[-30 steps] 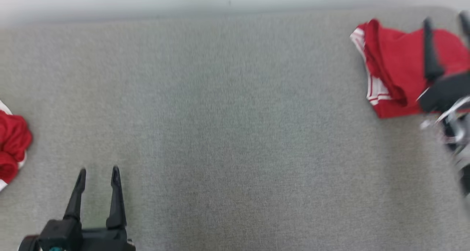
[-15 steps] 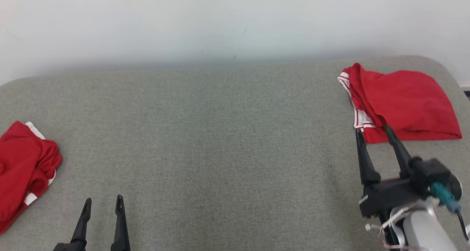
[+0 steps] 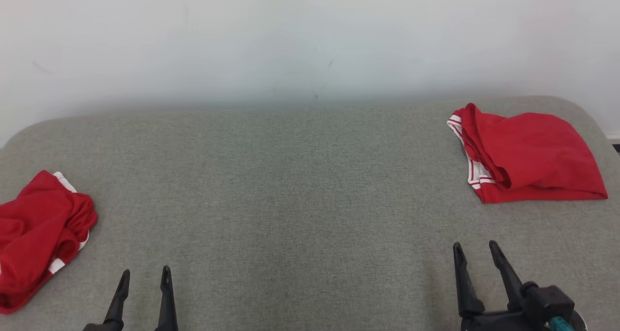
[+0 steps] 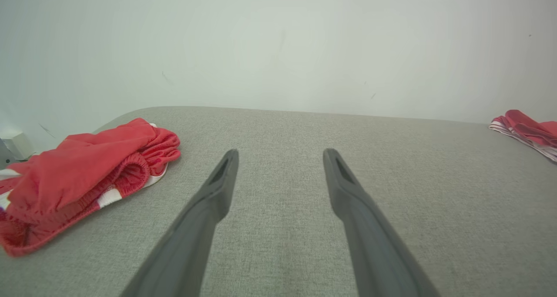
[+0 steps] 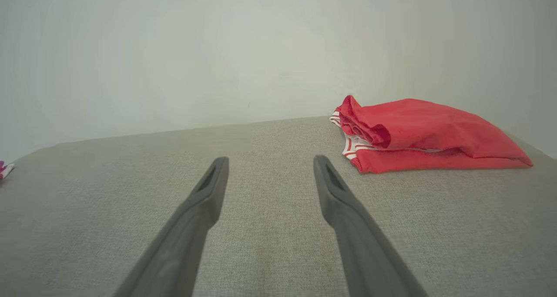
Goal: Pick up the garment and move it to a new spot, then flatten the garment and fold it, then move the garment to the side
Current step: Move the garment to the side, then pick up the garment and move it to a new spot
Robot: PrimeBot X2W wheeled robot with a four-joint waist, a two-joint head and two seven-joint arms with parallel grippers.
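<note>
A folded red garment [image 3: 528,156] with white-striped trim lies at the far right of the grey padded surface [image 3: 300,200]. The right wrist view has this garment [image 5: 426,136] ahead and to the right. A second red garment [image 3: 38,234] lies crumpled at the left edge, and the left wrist view has it [image 4: 87,175] left of the fingers. My left gripper [image 3: 146,270] stands open at the lower left, empty, right of the crumpled garment. My right gripper [image 3: 474,244] stands open at the lower right, empty, well short of the folded garment.
A white wall [image 3: 310,40] rises right behind the surface's far edge. The surface has rounded far corners. A wide stretch of bare grey fabric separates the two garments and the two grippers.
The head camera has tilted up, bringing the wall into view. My right gripper has drawn back from over the folded garment to the lower right. Both garments lie as before.
</note>
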